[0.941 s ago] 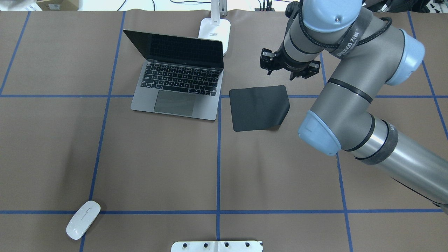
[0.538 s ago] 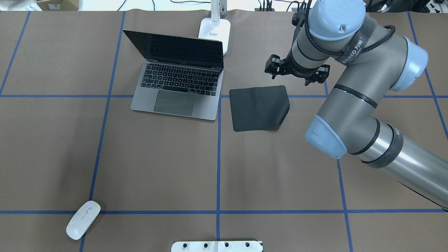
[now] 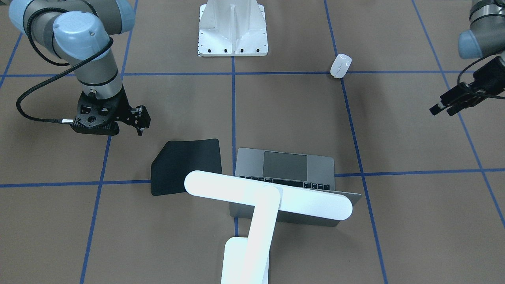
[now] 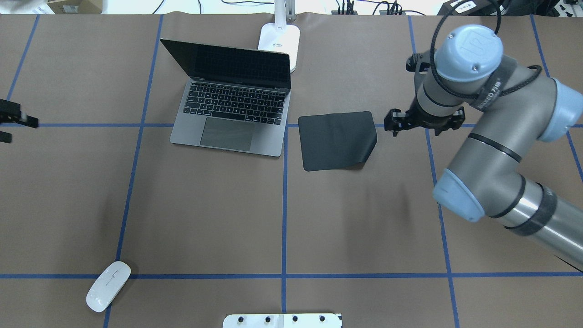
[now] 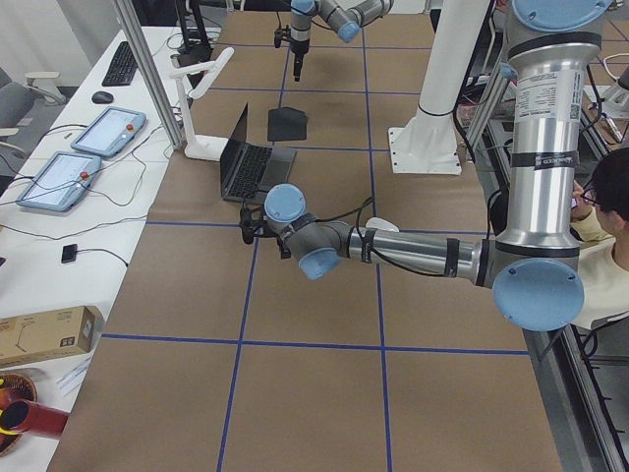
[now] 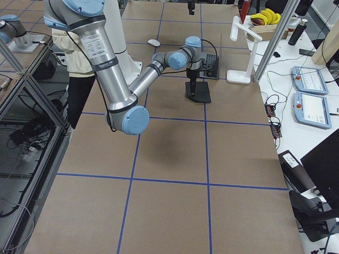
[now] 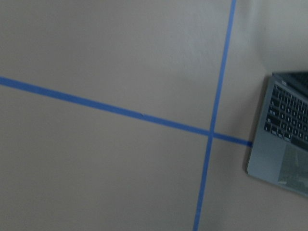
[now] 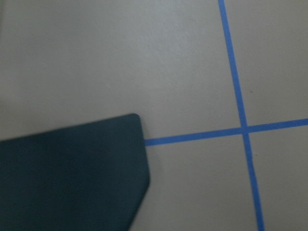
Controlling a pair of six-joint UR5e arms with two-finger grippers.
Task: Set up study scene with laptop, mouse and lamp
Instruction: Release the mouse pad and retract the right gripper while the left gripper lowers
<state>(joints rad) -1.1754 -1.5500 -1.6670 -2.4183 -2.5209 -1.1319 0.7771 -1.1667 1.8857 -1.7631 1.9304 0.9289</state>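
Surveying from the overhead view, the laptop (image 4: 232, 114) is taken as the reference. It is set open on the brown table (image 4: 205, 205), with keyboard and trackpad turned toward the robot's side, as a study place would want. The lamp (image 3: 268, 199) is stood with its base just behind the lid, on the side away from the robot. From the front view its long bar head is seen reaching across above the lid, and this is judged to be meant to light the keys. A flat black mat (image 4: 337, 140) is laid just beside the laptop on the robot's right, apart from it by a narrow strip of table, and is probably kept bare for the mouse. The mouse (image 4: 108, 286) is found well apart from the laptop, toward the robot's near edge and off to its left, close to a crossing of blue tape lines; this piece is judged not yet placed. The right gripper (image 3: 139, 120) is held above bare table just past the mat's outer edge. Nothing is seen in it, and it is spread fully open. The left gripper (image 3: 442, 109) is held well off the laptop's left side, its two fingers parted with a clear gap and nothing between them. Being on the mouse's side, it is judged the likelier one to fetch it. A white bolted pedestal (image 3: 232, 27) is noted at the robot's edge.
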